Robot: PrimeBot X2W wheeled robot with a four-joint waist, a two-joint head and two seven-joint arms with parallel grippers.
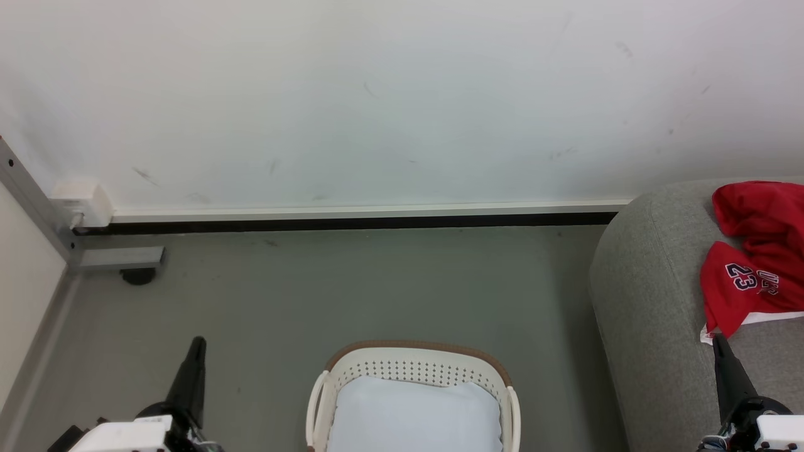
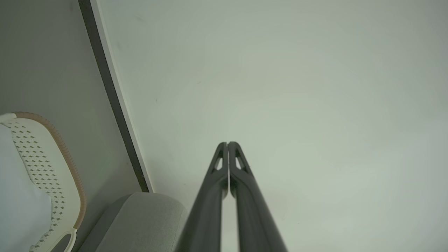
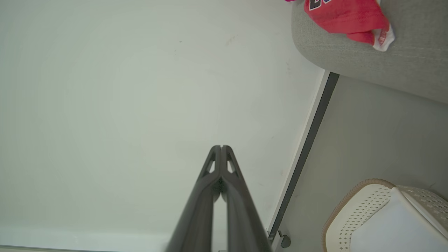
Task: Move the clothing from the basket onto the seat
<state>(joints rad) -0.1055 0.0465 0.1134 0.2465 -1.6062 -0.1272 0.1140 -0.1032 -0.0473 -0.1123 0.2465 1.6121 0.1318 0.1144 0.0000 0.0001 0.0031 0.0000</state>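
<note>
- My left gripper [image 1: 196, 344] and right gripper [image 1: 719, 342]: fingers together, empty.
- Clothing [image 1: 757, 263] lies on seat [image 1: 653, 301], just ahead of right gripper.
- Basket [image 1: 414, 367] between grippers holds a pad [image 1: 414, 414]; task looks done.

One basket [image 1: 414, 370] is counted, with two handles [image 1: 316, 405] seen on it and one pale pad [image 1: 414, 414] inside it. One seat [image 1: 647, 282] is counted. The red clothing [image 1: 750, 276] is counted as two pieces, one plain and one marked with a single "23"; whether more are folded among them cannot be told. Two pincers are counted, the left pincer [image 1: 198, 344] and the right pincer [image 1: 719, 344], and two dark fingers [image 2: 245, 196] are made out on each. One white wall box [image 1: 81, 202], one dark caster [image 1: 138, 276] and one skirting board [image 1: 364, 210] are counted.
</note>
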